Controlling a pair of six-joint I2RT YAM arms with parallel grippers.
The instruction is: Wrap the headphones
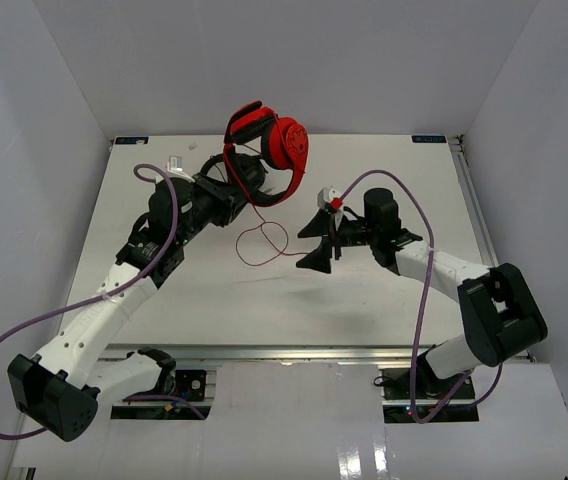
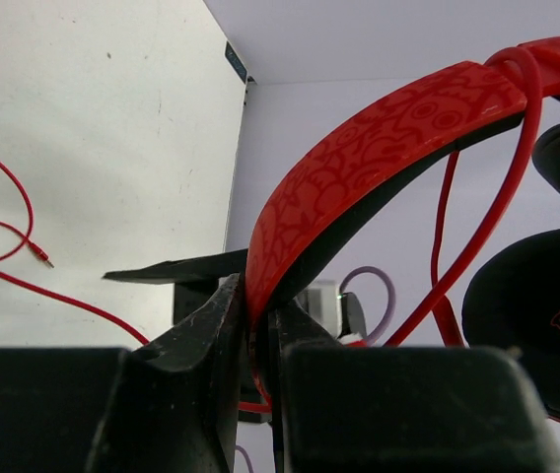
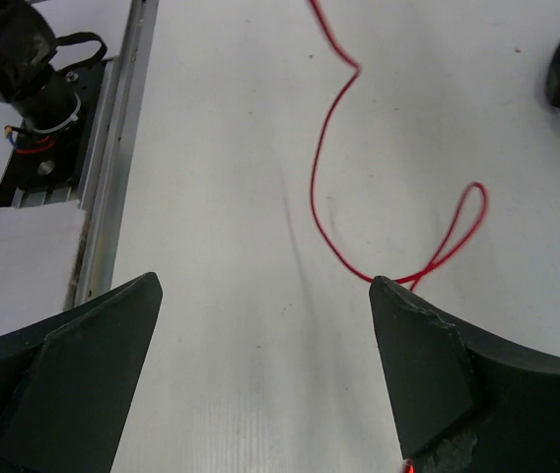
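**A:** How far along is the wrapping?

**B:** Early, I'd judge. The headphones (image 1: pixel 276 145) are raised off the surface (image 1: pixel 384 310), toward 12 o'clock. The left gripper (image 2: pixel 260 330) has its jaws pinched tight on the headband (image 2: pixel 379 148). In the left wrist view the cable (image 1: pixel 264 243) crosses over the band once, near an earcup (image 2: pixel 541 325). That may be a first turn, but the view is too close to be sure.

**A:** And the rest of the cable?

**B:** It's loose. It trails down from the cups into a slack loop around the middle of the surface, and the plug (image 2: pixel 43 260) lies free there. Nearly all of the winding is left to do.

**A:** What about the right arm?

**B:** The right gripper (image 1: pixel 317 243) sits at 3 o'clock of that loop, with its jaws spread wide and nothing between them. The cable runs just beside one fingertip (image 3: pixel 403 315) but is not gripped.

**A:** Is anything in the way?

**B:** Not much. A small white object (image 1: pixel 172 160) sits at 11 o'clock by the far edge, well apart from the cable. The right arm's purple hose (image 1: pixel 420 310) is off at 4 o'clock, away from the red line. The rail (image 3: pixel 112 148) runs along the near edge at 6 o'clock. The tight spot, I think, is the earcups hanging close beside the band. They leave little room to pass the cable round.
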